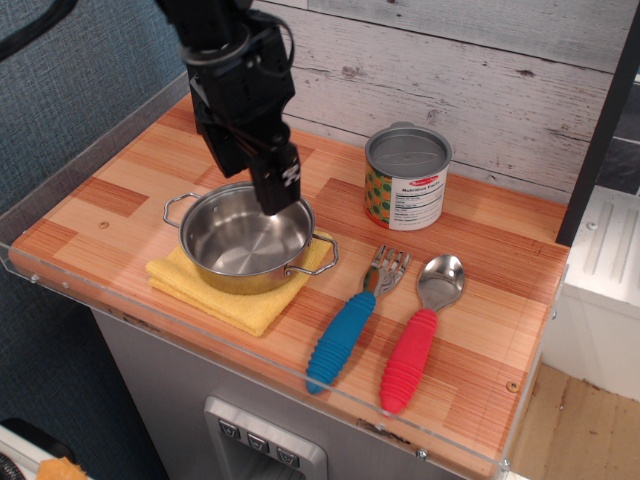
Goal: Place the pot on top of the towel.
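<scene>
My hand [281,192] hangs above the far rim of the pot [245,239], holding nothing; whether its fingers are spread I cannot tell. The pot sits upright on the yellow towel [226,288] at lower left of the table [480,280], so I judge the placing done.

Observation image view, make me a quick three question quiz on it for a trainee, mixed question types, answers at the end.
1. True or false: the steel pot rests on the yellow towel.
2. Which utensil lies nearer the pot? A) blue-handled fork B) red-handled spoon
3. What stands behind the utensils, by the plank wall?

Key
1. True.
2. A.
3. The labelled tin can.

The gripper hangs above the pot's far rim, holding nothing.
</scene>
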Controlling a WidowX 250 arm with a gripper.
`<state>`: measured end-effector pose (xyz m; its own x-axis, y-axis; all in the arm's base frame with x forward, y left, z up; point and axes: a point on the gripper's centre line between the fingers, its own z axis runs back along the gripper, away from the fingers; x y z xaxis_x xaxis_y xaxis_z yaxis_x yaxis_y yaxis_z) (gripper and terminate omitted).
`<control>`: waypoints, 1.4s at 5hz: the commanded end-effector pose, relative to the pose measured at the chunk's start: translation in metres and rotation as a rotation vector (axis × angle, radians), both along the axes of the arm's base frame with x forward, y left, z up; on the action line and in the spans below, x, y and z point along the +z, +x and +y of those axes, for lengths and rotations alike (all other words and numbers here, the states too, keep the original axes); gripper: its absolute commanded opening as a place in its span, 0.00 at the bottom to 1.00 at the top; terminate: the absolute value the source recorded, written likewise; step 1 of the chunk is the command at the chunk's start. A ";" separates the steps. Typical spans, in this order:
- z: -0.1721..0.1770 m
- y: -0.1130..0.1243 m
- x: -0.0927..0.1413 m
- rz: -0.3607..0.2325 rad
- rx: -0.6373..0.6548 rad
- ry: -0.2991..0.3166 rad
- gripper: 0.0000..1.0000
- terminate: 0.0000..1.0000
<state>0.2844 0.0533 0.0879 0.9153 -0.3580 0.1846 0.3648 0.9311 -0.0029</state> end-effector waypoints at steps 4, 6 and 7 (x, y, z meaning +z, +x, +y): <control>0.098 0.002 0.029 -0.003 0.513 0.056 1.00 0.00; 0.134 -0.020 0.026 0.052 0.712 0.075 1.00 0.00; 0.134 -0.020 0.026 0.052 0.712 0.075 1.00 1.00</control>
